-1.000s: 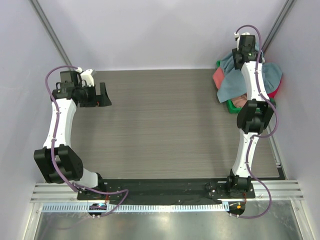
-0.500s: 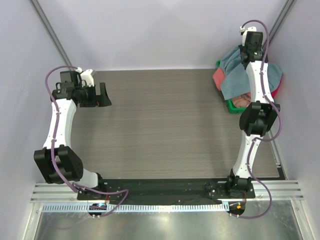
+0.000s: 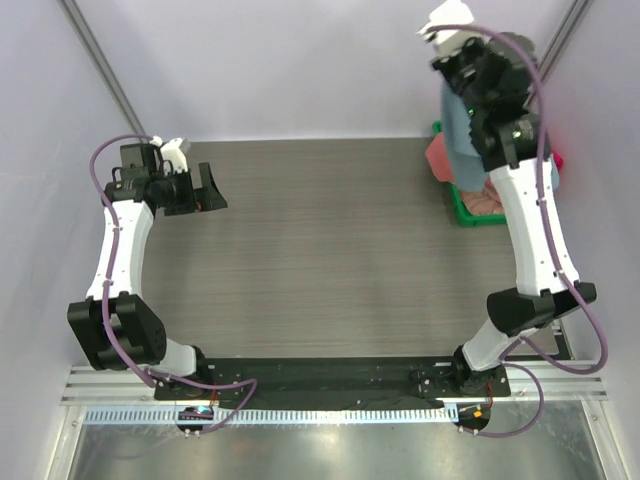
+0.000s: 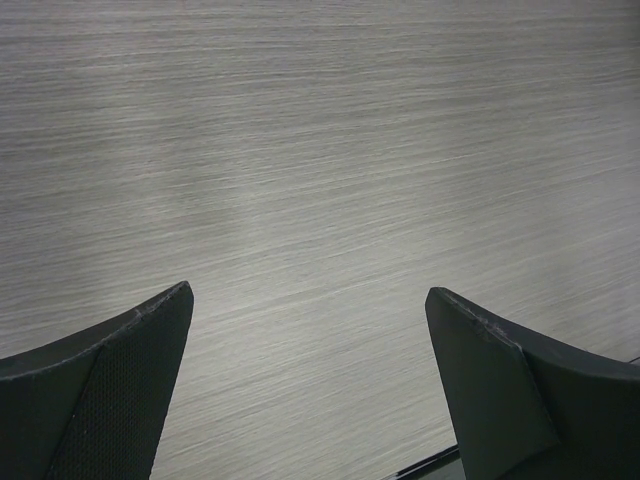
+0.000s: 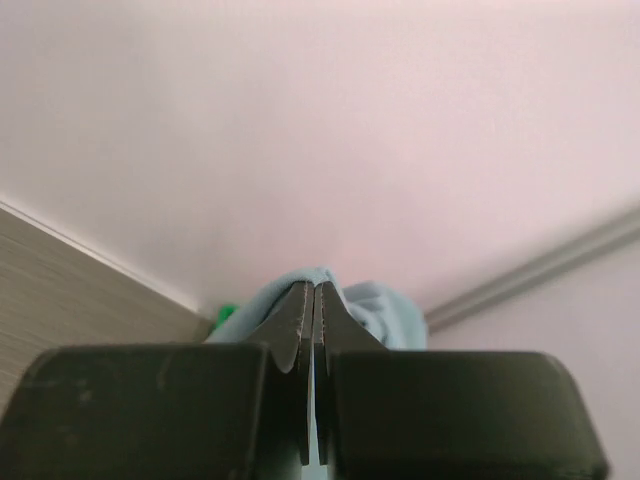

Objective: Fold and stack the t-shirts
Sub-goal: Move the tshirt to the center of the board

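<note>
Pinching a bit of the blue-grey shirt (image 5: 365,305), the right gripper (image 5: 313,290) is up high in the upper right of the overhead view. Its jaws are pressed together with only a thin edge of cloth showing at the tips. The rest of the shirt hangs down toward the green bin (image 3: 462,212) at the right edge of the table (image 3: 330,250). A pink shirt (image 3: 437,158) sticks out just beside it, and another pinkish one (image 3: 487,203) lies in the bin. The left gripper (image 4: 310,300) is wide open and holds nothing, sitting over bare table at the left of the frame, well apart from the clothes.

Risks, judged from this:
- The grip looks small, so the shirt's weight could pull it free.
- The hanging cloth may catch the pink shirt or the bin, drag them out or tip the bin.
- The shirt is held at one point, so it would likely land bunched and be hard to fold.
- How much of it is out of the bin is unclear, since the arm hides it.
</note>
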